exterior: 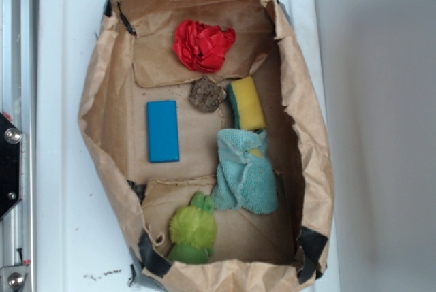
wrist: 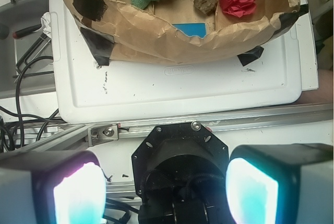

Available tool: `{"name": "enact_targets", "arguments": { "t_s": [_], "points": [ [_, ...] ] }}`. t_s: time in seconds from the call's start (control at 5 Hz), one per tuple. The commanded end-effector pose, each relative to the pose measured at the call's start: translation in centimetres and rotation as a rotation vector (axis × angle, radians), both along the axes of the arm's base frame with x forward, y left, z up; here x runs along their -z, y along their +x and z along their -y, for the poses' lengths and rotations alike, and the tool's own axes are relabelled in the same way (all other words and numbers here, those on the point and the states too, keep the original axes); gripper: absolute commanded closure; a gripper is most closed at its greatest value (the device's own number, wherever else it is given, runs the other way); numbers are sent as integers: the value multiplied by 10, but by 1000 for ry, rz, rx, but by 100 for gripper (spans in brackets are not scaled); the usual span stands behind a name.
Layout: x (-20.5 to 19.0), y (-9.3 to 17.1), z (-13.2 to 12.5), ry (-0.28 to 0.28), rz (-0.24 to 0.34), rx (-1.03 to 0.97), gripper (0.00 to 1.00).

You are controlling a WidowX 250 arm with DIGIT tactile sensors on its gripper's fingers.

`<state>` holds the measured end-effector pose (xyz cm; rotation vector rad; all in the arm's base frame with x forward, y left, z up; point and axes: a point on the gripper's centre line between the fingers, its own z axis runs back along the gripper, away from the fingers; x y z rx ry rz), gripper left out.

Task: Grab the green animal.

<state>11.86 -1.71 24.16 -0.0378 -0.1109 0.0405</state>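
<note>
green animal [exterior: 193,227]: fuzzy plush
bag [exterior: 102,122]: crinkled matt brown paper
cloth [exterior: 246,173]: teal terry
block [exterior: 163,131]: smooth blue
tray [wrist: 209,85]: white smooth plastic
fingers [wrist: 251,187]: glossy pads

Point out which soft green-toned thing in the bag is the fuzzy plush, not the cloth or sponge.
The green animal, lime and tufted, at the bottom end of the paper bag. The teal cloth is flat terry; the sponge is mostly yellow.

Embossed oval mark on white tray [wrist: 180,71], illegible.
</note>
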Motion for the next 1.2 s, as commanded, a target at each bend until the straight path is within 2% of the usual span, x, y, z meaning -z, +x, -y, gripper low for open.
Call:
{"name": "enact_targets", "arguments": {
  "t_s": [0.0,0.2,0.4,0.6,1.0],
  "points": [
    [0,0,0,0,0,0,0],
    [13,39,13,7,25,-48,0],
    [26,62,15,21,33,-60,0],
    [39,93,12,26,60,-25,0],
    [57,131,-10,-7,92,67,0]
  ]
}}
